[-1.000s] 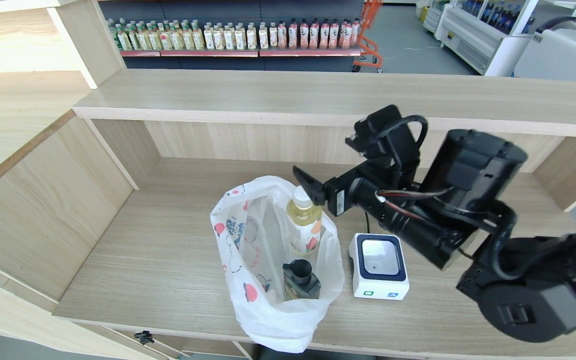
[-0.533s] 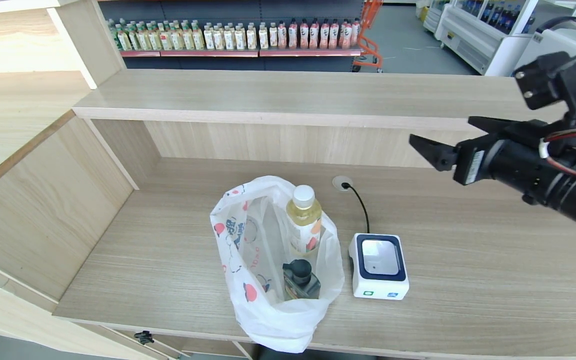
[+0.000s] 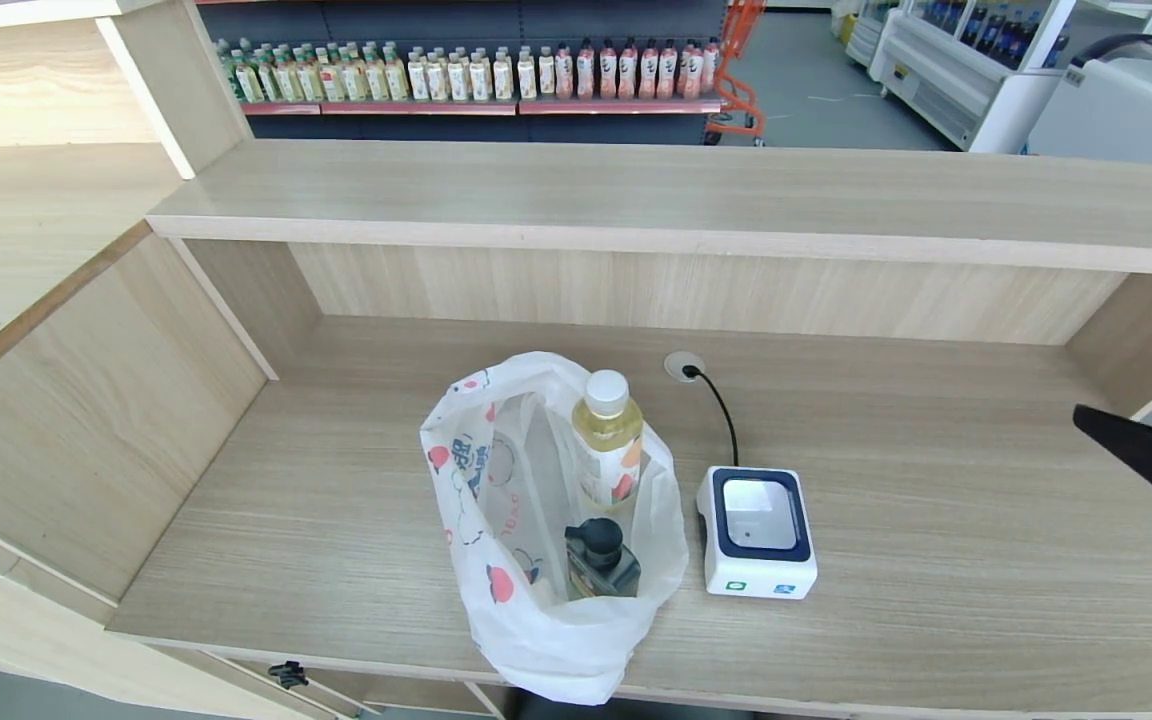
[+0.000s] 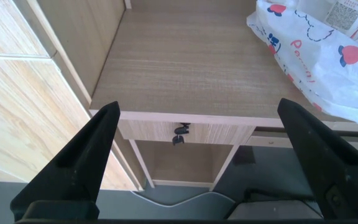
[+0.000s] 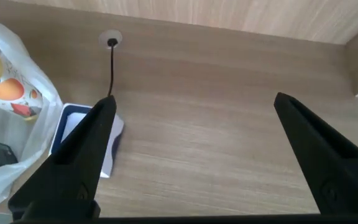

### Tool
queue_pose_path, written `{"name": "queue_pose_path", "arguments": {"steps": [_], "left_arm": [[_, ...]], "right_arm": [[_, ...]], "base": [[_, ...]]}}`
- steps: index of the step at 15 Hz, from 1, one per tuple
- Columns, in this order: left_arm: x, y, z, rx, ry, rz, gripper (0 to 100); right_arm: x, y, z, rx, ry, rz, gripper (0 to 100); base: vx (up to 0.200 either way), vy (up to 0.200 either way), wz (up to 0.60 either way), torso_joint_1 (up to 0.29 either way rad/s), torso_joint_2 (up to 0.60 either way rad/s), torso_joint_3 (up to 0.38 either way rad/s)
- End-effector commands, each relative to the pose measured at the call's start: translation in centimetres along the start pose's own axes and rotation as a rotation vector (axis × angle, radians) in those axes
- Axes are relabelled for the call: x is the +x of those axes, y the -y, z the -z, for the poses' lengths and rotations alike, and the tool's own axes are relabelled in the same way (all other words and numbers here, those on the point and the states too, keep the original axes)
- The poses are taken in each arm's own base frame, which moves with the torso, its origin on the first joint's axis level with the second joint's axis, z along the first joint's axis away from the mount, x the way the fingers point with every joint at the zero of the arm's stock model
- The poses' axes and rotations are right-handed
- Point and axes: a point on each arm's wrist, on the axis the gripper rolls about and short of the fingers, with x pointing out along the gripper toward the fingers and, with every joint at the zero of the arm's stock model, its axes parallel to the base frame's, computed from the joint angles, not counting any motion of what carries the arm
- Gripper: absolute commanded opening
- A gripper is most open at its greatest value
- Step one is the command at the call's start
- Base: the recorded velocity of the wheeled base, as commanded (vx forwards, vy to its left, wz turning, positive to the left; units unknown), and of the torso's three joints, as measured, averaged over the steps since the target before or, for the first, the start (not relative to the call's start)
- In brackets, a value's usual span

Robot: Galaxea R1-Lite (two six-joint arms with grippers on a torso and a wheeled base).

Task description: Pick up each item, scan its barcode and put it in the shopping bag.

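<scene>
A white shopping bag [image 3: 496, 520] printed with red hearts stands open on the wooden counter. Upright inside it are a yellow drink bottle [image 3: 607, 440] with a white cap and a dark bottle [image 3: 601, 560] with a black cap. The white barcode scanner [image 3: 756, 530] sits just right of the bag. My right gripper [image 5: 197, 155] hangs open and empty above the counter right of the scanner [image 5: 114, 134]; one finger [image 3: 1141, 452] pokes in at the head view's right edge. My left gripper [image 4: 197, 168] is open and empty, raised in front of the counter's front edge, with the bag [image 4: 316, 56] off to one side.
The scanner's black cable [image 3: 721, 410] runs to a grommet hole [image 3: 684, 366] at the back. A raised wooden ledge [image 3: 636, 190] and side walls [image 3: 86, 400] enclose the counter. Bare counter [image 3: 986, 520] lies right of the scanner. A small key [image 4: 180, 132] hangs under the front edge.
My right arm has pulled away from above the bag, swinging right until only a finger shows at the head view's edge. The bottles, bag and scanner stayed put.
</scene>
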Motion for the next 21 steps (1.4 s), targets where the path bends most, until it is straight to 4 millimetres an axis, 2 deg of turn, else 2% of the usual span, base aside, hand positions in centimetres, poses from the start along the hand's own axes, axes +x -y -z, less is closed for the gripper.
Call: {"name": "queue_pose_path", "arguments": {"steps": [1,6,12,19,21], "left_arm": [[0.0,0.0,0.0,0.0,0.0,0.002,100],[0.0,0.0,0.0,0.0,0.0,0.0,100],[0.0,0.0,0.0,0.0,0.0,0.0,100],[0.0,0.0,0.0,0.0,0.0,0.0,100],[0.0,0.0,0.0,0.0,0.0,0.0,100]], "right_arm": [[-2.8,0.0,1.8,0.006,0.036,0.026,100],[-6.9,-0.5,7.6,0.008,0.022,0.043,100],[-10.2,-1.3,12.7,0.007,0.065,0.046,100],[-12.3,-1.9,15.8,0.006,0.094,0.066,100],[-12.3,-1.9,16.0,0.008,0.086,0.067,100]], "base": [[0.0,0.0,0.0,0.0,0.0,0.0],[0.0,0.0,0.0,0.0,0.0,0.0],[0.0,0.0,0.0,0.0,0.0,0.0],[0.0,0.0,0.0,0.0,0.0,0.0],[0.0,0.0,0.0,0.0,0.0,0.0]]}}
